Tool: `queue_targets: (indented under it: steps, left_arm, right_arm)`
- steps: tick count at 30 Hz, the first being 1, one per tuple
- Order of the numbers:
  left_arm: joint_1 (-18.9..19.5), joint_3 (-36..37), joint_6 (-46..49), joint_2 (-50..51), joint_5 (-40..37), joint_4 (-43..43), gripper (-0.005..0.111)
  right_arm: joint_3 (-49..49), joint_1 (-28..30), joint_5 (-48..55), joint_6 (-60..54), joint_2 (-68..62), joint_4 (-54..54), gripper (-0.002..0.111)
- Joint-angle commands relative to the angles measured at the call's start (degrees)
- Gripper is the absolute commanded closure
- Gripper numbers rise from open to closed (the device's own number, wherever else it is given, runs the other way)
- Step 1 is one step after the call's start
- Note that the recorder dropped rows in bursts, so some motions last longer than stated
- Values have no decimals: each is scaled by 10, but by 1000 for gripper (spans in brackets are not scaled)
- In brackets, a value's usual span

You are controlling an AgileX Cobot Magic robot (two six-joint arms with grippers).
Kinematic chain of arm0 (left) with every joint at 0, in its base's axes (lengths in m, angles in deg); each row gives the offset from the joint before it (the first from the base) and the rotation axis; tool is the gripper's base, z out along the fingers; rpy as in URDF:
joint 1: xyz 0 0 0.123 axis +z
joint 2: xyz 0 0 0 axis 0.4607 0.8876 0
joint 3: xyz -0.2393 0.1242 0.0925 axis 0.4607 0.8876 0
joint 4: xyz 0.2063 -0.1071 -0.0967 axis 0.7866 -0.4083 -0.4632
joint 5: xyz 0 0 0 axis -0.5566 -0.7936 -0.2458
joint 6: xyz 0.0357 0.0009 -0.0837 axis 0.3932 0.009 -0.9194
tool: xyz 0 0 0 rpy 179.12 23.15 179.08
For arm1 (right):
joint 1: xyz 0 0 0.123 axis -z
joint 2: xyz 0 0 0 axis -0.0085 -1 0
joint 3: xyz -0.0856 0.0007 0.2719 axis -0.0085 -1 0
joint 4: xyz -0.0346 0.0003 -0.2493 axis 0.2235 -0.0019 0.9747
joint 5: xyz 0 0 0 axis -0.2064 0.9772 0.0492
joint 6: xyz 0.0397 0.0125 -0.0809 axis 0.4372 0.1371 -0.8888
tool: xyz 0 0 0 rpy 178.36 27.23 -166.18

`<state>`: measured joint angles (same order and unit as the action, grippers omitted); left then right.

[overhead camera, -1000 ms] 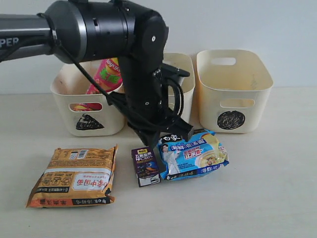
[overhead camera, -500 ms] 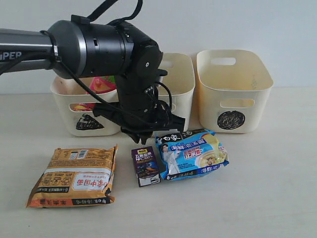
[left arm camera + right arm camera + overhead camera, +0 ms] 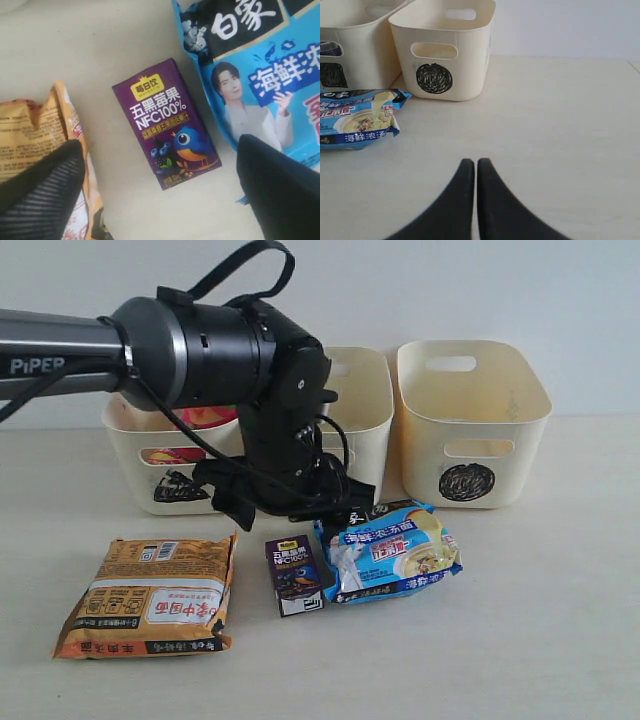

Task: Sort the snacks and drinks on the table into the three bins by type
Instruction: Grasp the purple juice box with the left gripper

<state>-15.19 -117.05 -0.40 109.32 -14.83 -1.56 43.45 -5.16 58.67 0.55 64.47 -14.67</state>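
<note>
- The left pincer (image 3: 160, 142) hangs well above the tabletop (image 3: 560, 125) with its jaws spread wide and nothing between them; the drink (image 3: 293, 575) lies straight below the gap.
- The drink lies flat, printed face up, between the two noodle packets: just beside the blue packet (image 3: 392, 550) and a little apart from the orange packet (image 3: 150, 595).
- It looks like a small, light box of juice. I'd expect the walls to give under a hard squeeze and the glossy print to be a bit slick, so a moderate pinch seems right.
- The best hold, to my eye, is across its narrow width, on the two long edges near the middle. It lies low, so the fingers must come almost to the tabletop.
- From the left wrist view, the box sits slightly skewed to the line between the fingers; it may twist a little as they close.
- One finger hovers over the orange packet's edge and the other over the blue packet's corner. Coming straight down, either could land on crinkly wrapper instead of beside the box.
- Three bins stand behind: the triangle bin (image 3: 130, 455) already shows a pink can (image 3: 205, 418), the middle bin (image 3: 370, 390) has its mark hidden by the arm, and the circle bin (image 3: 470, 410) is on the right.
- The right pincer (image 3: 476, 165) is pressed together, holding nothing, over bare tabletop well in front of the circle bin.
</note>
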Motion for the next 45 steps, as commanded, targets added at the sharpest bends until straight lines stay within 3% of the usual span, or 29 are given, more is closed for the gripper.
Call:
queue_targets:
  steps: [1,25,28,31,33,34,45]
  left_arm:
    - [4,2,-7,17,-2,-1,32]
    - [11,4,6,75,31,-20,32]
    - [11,4,15,75,31,-19,44]
    - [11,4,19,75,25,-19,71]
    - [11,4,37,75,16,-17,96]
    - [11,4,48,75,9,-14,102]
    - [11,4,80,15,-42,33,102]
  right_arm:
    - [-3,1,-5,-1,3,1,109]
    - [-3,1,-5,-1,3,1,109]
    - [-3,1,-5,-1,3,1,109]
    - [-3,1,-5,-1,3,1,109]
    - [-3,1,-5,-1,3,1,109]
    - [-3,1,-5,-1,3,1,109]
    - [-3,1,-5,-1,3,1,109]
